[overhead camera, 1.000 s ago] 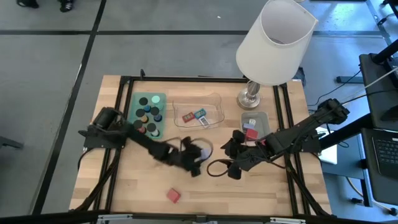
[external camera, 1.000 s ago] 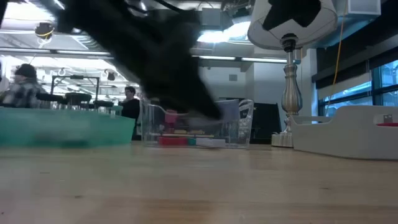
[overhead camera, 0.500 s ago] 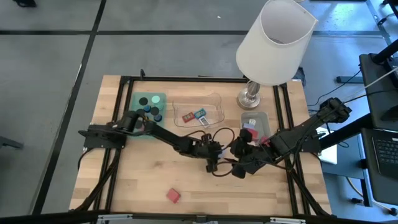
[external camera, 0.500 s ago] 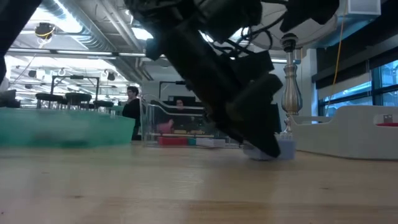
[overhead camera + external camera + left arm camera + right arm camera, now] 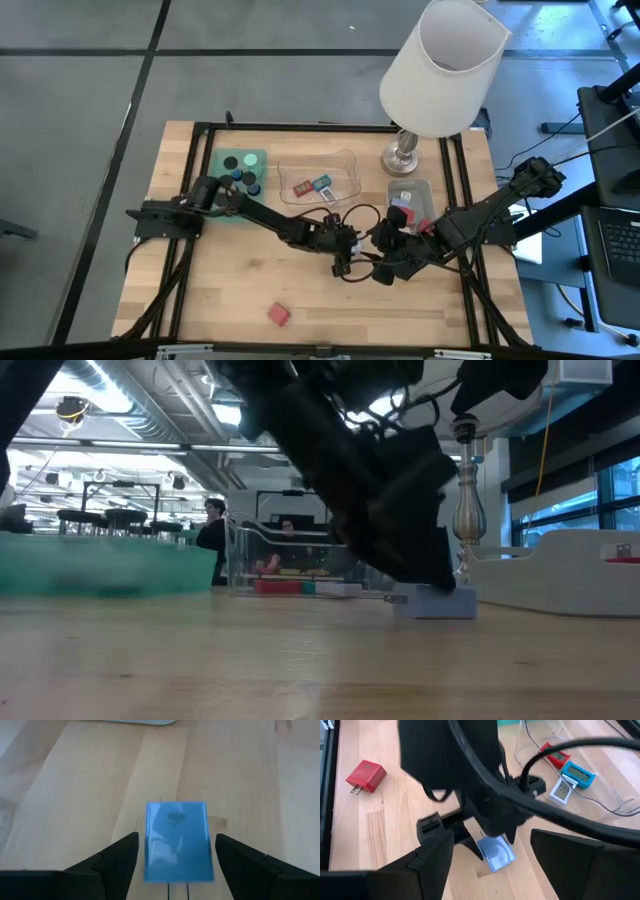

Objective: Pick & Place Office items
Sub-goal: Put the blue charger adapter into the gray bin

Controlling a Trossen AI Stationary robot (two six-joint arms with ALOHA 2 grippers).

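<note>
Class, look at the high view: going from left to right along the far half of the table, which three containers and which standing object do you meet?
Green tray → clear tray → lamp and, level with it but nearer, the grey tray.

floor point(image 5: 90, 90): grey, crossed by dark lines | counter point(image 5: 300, 300): pale wood planks, black frame rails | ceiling point(image 5: 130, 420): exposed ducts, strip lights | windows point(image 5: 565, 510): at the right of the hall | people point(image 5: 212, 532): standing far back among benches
</note>
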